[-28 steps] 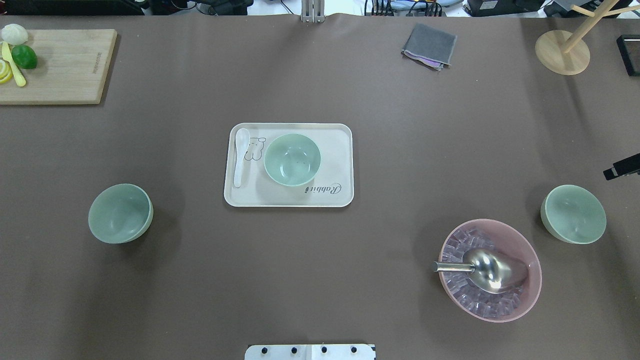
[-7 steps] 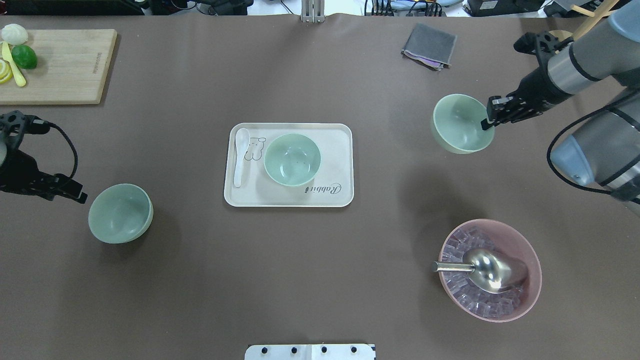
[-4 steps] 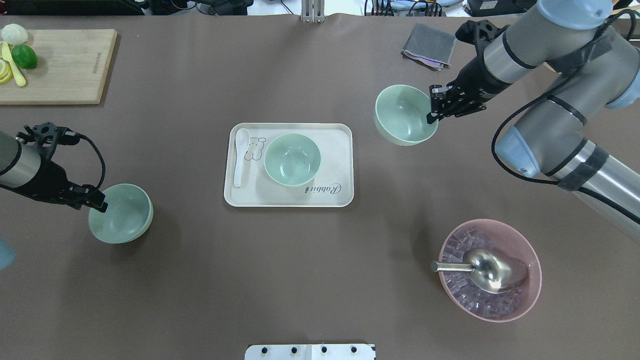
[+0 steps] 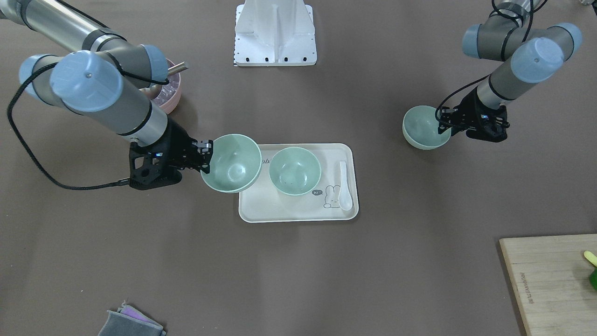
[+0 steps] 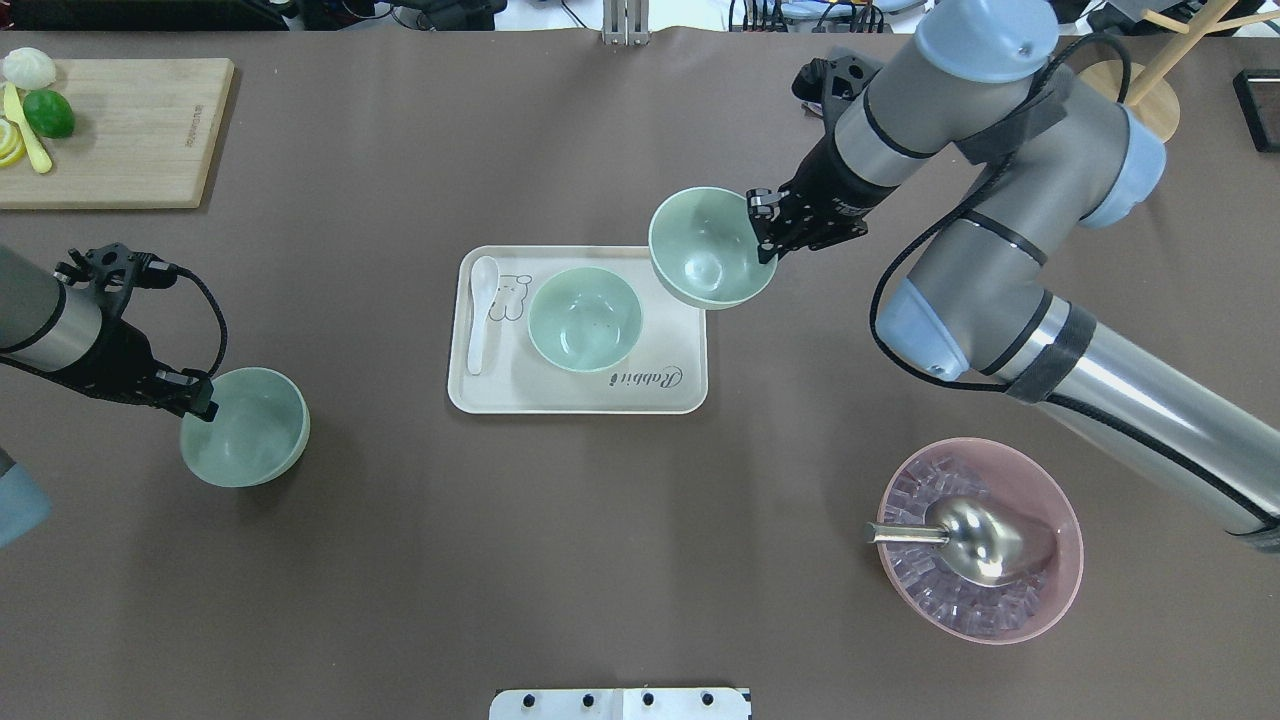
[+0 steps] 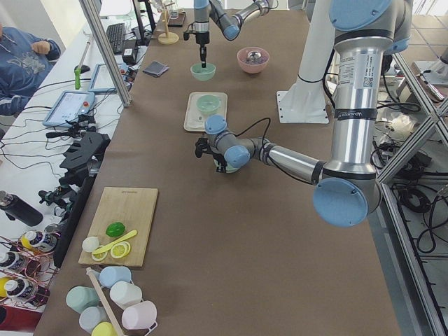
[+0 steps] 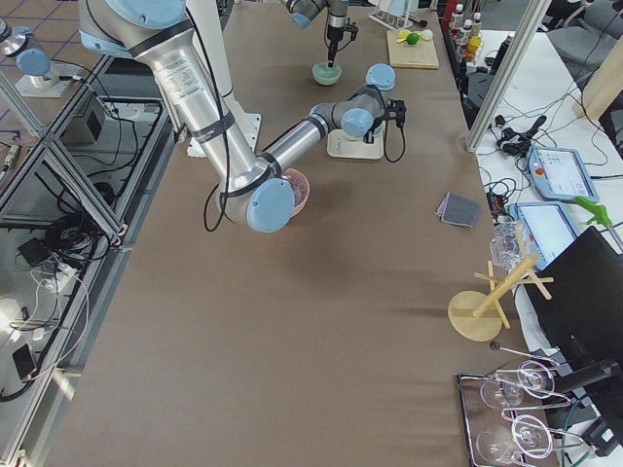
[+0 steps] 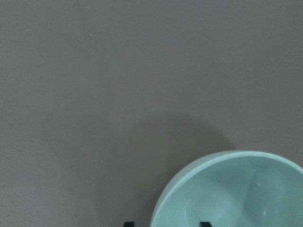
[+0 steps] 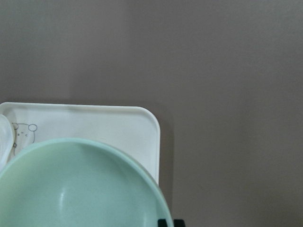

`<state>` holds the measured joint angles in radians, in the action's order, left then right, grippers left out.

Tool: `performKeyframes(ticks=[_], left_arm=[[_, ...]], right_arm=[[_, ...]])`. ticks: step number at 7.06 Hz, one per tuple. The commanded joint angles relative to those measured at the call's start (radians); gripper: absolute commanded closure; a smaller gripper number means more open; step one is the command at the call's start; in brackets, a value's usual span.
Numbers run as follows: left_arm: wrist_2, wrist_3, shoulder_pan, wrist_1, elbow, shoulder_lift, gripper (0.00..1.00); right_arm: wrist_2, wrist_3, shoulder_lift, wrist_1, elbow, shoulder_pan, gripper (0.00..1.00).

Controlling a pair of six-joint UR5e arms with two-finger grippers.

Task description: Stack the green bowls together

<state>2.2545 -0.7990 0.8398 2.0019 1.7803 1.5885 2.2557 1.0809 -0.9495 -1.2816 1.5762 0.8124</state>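
Note:
One green bowl (image 5: 584, 318) stands on the cream tray (image 5: 580, 400). My right gripper (image 5: 762, 225) is shut on the rim of a second green bowl (image 5: 705, 250) and holds it in the air over the tray's far right corner; it also shows in the front view (image 4: 231, 163). The third green bowl (image 5: 248, 430) stands on the table at the left. My left gripper (image 5: 200, 395) is open, its fingers astride that bowl's left rim. In the left wrist view the rim (image 8: 163, 203) lies between the two fingertips.
A white spoon (image 5: 481, 312) lies on the tray's left side. A pink bowl (image 5: 1050, 600) with ice and a metal scoop stands front right. A cutting board (image 5: 130, 130) with fruit is far left. A grey cloth (image 4: 130, 322) and a wooden stand (image 5: 1140, 100) are at the far right.
My right gripper has carried its green bowl leftward to the tray's corner. My left gripper has closed in on the left bowl's rim, and that bowl has shifted slightly right.

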Motion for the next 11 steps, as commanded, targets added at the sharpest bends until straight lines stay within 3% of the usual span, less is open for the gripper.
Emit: performKeyframes(ticks=[1,4,8,11], left_arm=[[0.008,-0.008,-0.001,0.0,0.011,0.001,1.0],[0.013,-0.04,-0.002,-0.002,0.016,0.031,1.0],[0.158,-0.045,0.04,-0.011,0.018,0.114,1.0],[0.221,-0.146,0.081,-0.012,0.018,0.195,1.0]], right_arm=[[-0.066,0.1,0.073,-0.001,-0.021,-0.071,1.0],[-0.13,0.148,0.161,0.013,-0.109,-0.114,1.0],[-0.162,0.171,0.181,0.018,-0.139,-0.157,1.0],[-0.163,0.171,0.178,0.102,-0.189,-0.177,1.0]])
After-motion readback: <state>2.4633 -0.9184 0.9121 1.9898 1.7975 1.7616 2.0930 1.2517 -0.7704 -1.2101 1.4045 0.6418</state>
